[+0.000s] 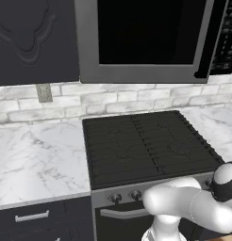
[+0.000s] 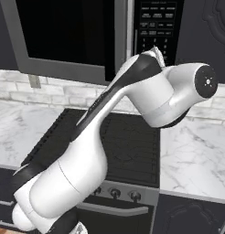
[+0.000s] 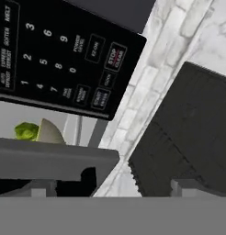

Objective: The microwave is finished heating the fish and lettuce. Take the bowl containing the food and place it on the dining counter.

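In the hand view, rolled hard over, the lettuce [image 3: 25, 131] and a sliver of the bowl [image 3: 49, 132] peeked through the gap past the door's [image 3: 50, 158] edge, inside the microwave [image 1: 151, 40]; the fish was hidden; the keypad [image 3: 64, 59] sat just above that gap; the stove [image 3: 188, 133] lay to the right, with brick wall [image 3: 147, 87] between. The gripper's tips showed near the bottom edge, wide apart. The marble worktop [image 1: 37, 160] flanked the stove.

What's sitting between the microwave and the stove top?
A bare strip of pale brick backsplash separates the microwave from the black stove, seen in the left base view.
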